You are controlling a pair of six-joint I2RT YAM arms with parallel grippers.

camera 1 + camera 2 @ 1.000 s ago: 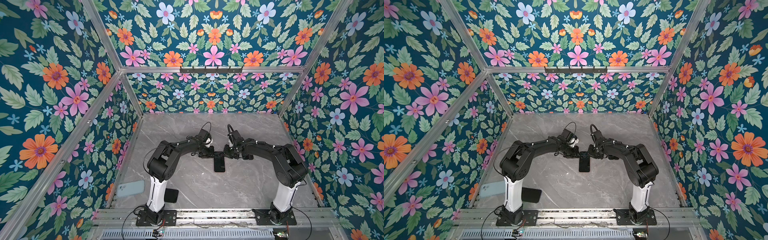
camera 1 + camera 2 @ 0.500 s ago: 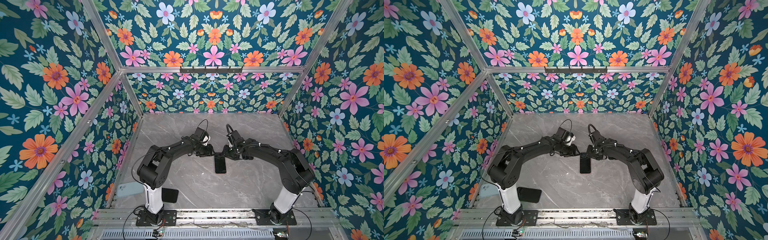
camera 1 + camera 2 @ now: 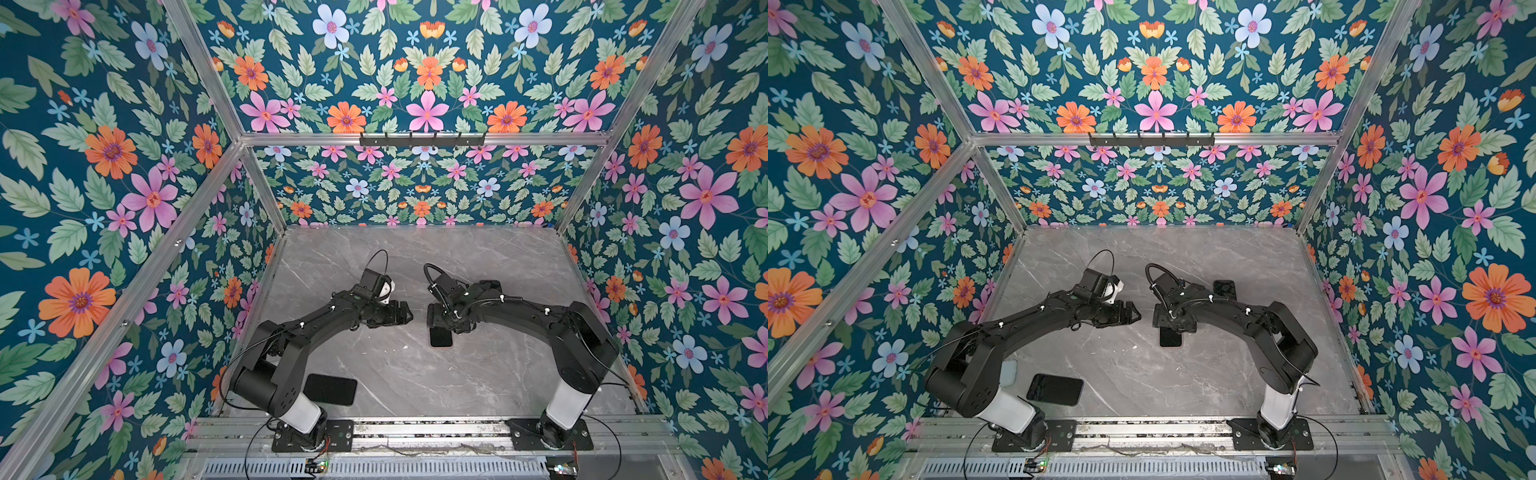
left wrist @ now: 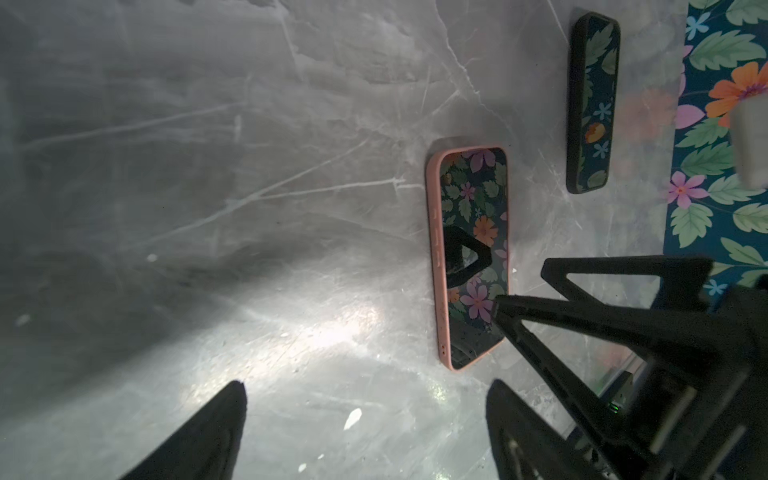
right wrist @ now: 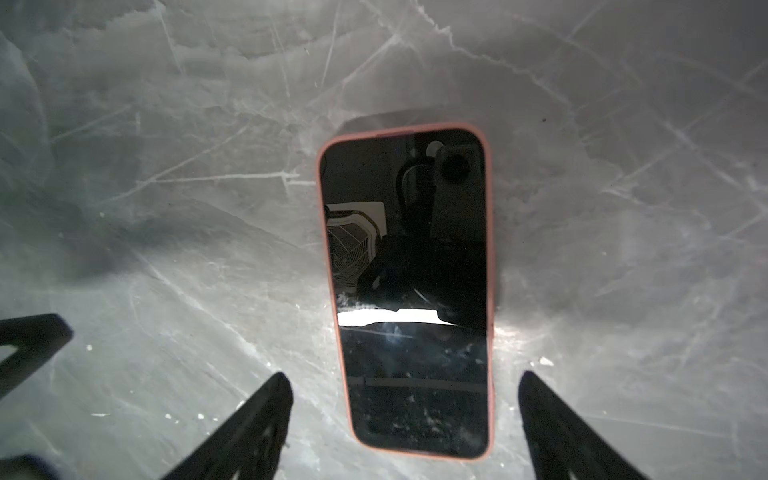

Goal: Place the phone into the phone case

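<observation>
Part of the phone [image 3: 441,337] is hidden under the right gripper [image 3: 439,322] in both top views. Only its near end peeks out. The right wrist view shows it whole. It lies flat, screen up, in the middle of the table [image 3: 395,374]. It sits inside the pink case [image 4: 435,249], which wraps all round its edge. The dark screen shows only reflections.

The right gripper hangs just above the phone with its jaws spread wide. One finger [image 5: 257,424] is on each side, and neither touches it. The left gripper [image 3: 409,314] is just left of the phone, wide open too, and holds nothing.

A light blue thing [image 3: 1008,372] at the near left is mostly behind the left arm [image 3: 963,374], so I cannot tell what it is. A flat black thing [image 3: 1054,389] lies just beside that arm's base. It could be a phone or a case. Another phone in a black case [image 4: 592,104] lies to the far right of the pink one, half behind the right arm [image 3: 1279,345] in a top view.

Both arms bend in and almost meet over the middle, so the spot around the phone is crowded. The far half of the table and the near middle are open grey marble. Flowery walls [image 3: 124,187] close in the left, far and right sides. A metal rail [image 3: 415,428] runs along the near edge.
</observation>
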